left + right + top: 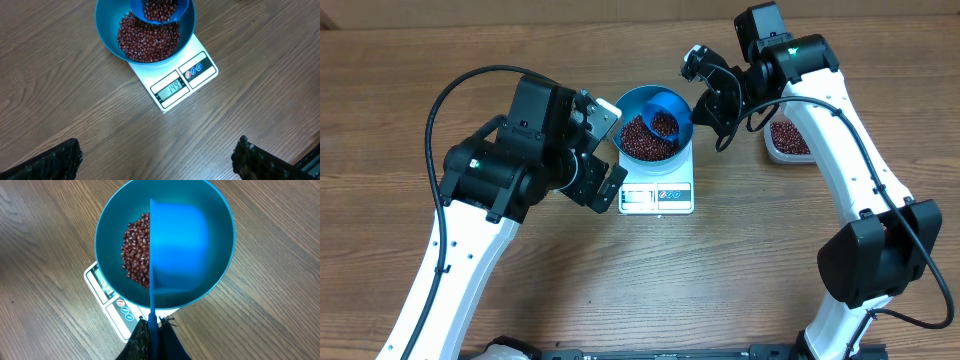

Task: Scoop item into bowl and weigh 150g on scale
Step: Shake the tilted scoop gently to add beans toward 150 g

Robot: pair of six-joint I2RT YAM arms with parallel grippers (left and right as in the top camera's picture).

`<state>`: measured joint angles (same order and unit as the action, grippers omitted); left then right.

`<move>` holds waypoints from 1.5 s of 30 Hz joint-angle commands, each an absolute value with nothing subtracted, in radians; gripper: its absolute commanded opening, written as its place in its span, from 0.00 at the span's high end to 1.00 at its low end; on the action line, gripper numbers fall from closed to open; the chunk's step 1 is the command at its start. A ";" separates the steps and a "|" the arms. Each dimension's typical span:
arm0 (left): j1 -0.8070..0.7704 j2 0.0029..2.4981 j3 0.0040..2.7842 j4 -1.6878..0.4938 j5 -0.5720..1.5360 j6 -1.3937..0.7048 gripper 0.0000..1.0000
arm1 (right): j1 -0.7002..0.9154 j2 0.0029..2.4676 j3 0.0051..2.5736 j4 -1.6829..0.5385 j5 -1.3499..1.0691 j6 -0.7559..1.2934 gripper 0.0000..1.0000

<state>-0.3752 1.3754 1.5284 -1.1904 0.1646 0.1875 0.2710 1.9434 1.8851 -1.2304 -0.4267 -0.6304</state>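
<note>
Blue bowl (107, 25), red-brown beans (145, 42)

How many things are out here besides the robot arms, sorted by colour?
Blue: 2, the bowl and the scoop
White: 1, the scale
Clear: 1, the tub
Total: 4
</note>
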 commanded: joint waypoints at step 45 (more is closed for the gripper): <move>-0.373 1.380 1.534 -1.193 0.173 0.203 0.00 | 0.273 1.905 1.915 -1.197 -0.427 -0.576 0.96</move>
